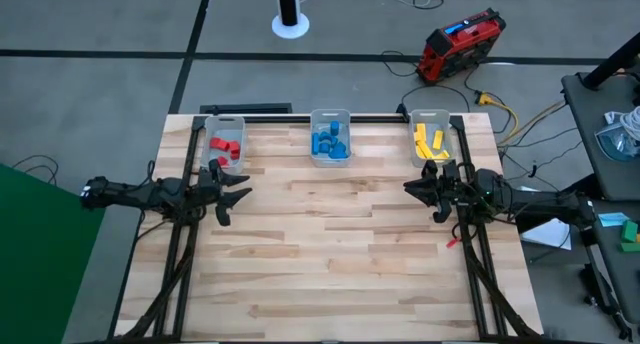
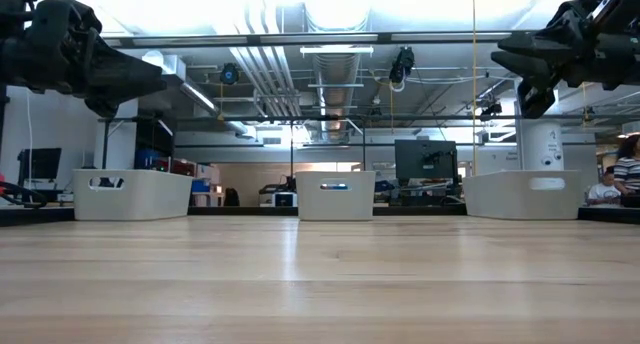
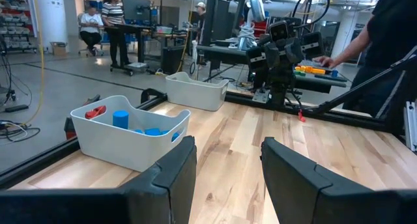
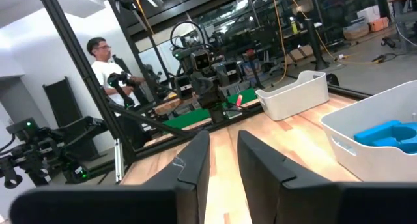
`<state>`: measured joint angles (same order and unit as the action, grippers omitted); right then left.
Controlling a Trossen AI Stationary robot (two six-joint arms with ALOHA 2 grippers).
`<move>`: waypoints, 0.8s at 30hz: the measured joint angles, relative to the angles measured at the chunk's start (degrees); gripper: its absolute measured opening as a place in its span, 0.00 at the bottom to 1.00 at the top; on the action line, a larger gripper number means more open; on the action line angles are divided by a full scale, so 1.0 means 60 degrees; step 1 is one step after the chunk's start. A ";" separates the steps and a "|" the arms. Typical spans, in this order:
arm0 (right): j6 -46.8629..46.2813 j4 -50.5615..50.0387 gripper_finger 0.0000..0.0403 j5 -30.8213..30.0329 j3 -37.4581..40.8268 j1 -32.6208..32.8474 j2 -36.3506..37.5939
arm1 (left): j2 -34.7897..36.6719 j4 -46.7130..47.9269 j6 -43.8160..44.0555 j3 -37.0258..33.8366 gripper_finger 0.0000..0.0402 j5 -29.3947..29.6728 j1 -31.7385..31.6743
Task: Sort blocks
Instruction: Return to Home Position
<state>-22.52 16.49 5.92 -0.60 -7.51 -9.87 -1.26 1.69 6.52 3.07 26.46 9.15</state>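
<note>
The left gripper (image 1: 238, 194) and right gripper (image 1: 415, 189) hung spread and empty over the wooden table (image 1: 330, 254), facing each other. Red blocks (image 1: 224, 146), blue blocks (image 1: 329, 144) and yellow blocks (image 1: 431, 144) lay beyond both, sorted by colour in three bins (image 1: 330, 112) along the far edge.

The light wooden plank tabletop (image 1: 330, 254) carries three pale rectangular plastic bins along its far edge, well apart: left bin (image 1: 225, 119), middle bin (image 1: 330, 112), right bin (image 1: 430, 113).
</note>
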 joint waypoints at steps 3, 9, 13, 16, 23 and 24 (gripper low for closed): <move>0.0000 0.0000 0.19 0.0000 0.0000 -0.0002 0.0000 | 0.0000 0.0000 0.0000 0.0000 0.38 0.0000 0.0000; 0.0000 0.0001 0.22 0.0001 0.0000 0.0000 0.0000 | 0.0000 0.0002 0.0000 0.0000 0.38 0.0000 0.0001; 0.0000 0.0001 0.24 -0.0001 -0.0007 -0.0001 0.0000 | 0.0000 0.0002 0.0000 0.0000 0.38 0.0000 0.0000; 0.0000 0.0000 0.24 0.0003 -0.0017 -0.0003 0.0000 | 0.0000 0.0001 -0.0001 0.0000 0.38 0.0000 0.0002; 0.0000 0.0000 0.24 0.0002 -0.0047 -0.0003 0.0004 | 0.0000 0.0004 0.0000 0.0000 0.38 0.0000 0.0004; 0.0000 0.0000 0.23 -0.0001 -0.0047 -0.0003 0.0004 | 0.0000 0.0004 -0.0001 0.0000 0.38 0.0000 0.0004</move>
<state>-22.52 16.49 5.91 -0.89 -7.53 -9.85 -1.26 1.72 6.52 3.07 26.46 9.17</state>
